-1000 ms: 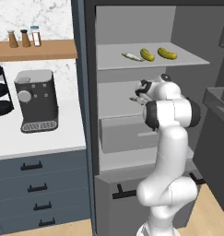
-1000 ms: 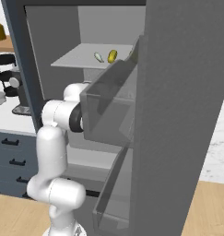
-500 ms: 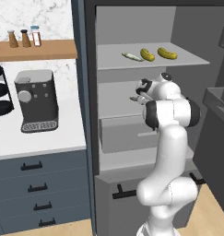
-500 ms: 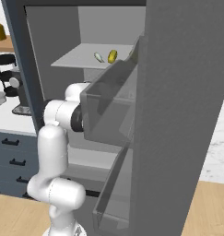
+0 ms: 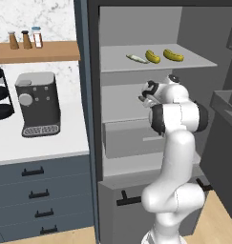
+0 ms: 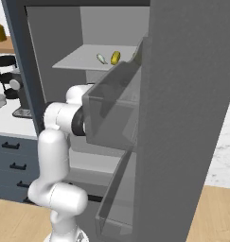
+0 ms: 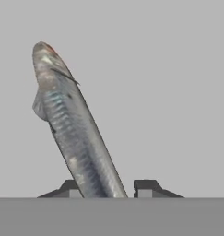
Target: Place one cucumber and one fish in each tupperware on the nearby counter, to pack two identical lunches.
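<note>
Holds a fish (image 7: pixel 72 133) between the fingers (image 7: pixel 145 186), seen in the hand view, fish body slanting up and left against a plain grey backdrop. Gripper (image 5: pixel 145 94) positioned inside the open cabinet, below the upper shelf (image 5: pixel 117 62). On that shelf: second fish (image 5: pixel 136 58) at left, two yellow items (image 5: pixel 152 56) (image 5: pixel 173 55) to its right, all close together. White worktop (image 5: pixel 60 143) to the left carries a coffee machine (image 5: pixel 37 103).
</note>
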